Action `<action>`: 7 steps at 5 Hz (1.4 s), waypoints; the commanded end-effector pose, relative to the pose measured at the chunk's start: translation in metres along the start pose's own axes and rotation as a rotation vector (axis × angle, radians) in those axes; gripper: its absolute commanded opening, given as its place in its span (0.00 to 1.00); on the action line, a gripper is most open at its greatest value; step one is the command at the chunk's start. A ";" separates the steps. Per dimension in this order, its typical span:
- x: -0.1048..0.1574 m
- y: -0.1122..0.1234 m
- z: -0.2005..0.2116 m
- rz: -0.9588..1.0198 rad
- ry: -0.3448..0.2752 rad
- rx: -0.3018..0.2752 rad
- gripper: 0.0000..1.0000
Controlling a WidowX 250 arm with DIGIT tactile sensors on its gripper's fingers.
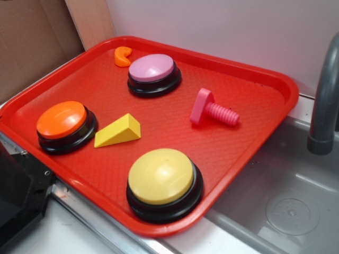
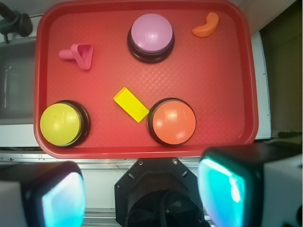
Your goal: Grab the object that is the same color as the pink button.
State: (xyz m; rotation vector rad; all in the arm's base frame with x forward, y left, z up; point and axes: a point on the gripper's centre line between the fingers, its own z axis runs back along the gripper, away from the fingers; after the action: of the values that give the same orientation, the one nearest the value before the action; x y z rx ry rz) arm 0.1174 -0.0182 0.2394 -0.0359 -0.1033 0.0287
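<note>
A hot-pink toy bolt [image 1: 212,110] [image 2: 78,54] lies on its side on the red tray [image 1: 249,87] [image 2: 227,80], right of centre in the exterior view and at the upper left in the wrist view. The pink button [image 1: 152,73] [image 2: 151,36], lilac-topped on a black base, stands at the tray's far side. My gripper [image 2: 142,194] hangs high over the tray's near edge, far from the bolt, its two teal-padded fingers [image 2: 222,189] wide apart with nothing between them. It does not show in the exterior view.
On the tray also stand an orange button [image 1: 64,125] [image 2: 172,121] and a yellow button [image 1: 163,181] [image 2: 61,124], with a yellow wedge [image 1: 118,131] [image 2: 131,104] between them and a small orange curved piece [image 1: 123,56] [image 2: 206,25]. A grey sink [image 1: 286,206] and faucet [image 1: 324,100] lie beside the tray.
</note>
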 end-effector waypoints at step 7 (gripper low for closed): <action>0.146 -0.091 -0.190 -0.110 -0.089 -0.038 1.00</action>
State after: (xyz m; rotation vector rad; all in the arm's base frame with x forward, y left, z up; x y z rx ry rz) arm 0.2744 -0.1051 0.0504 -0.0472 -0.1330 -0.0633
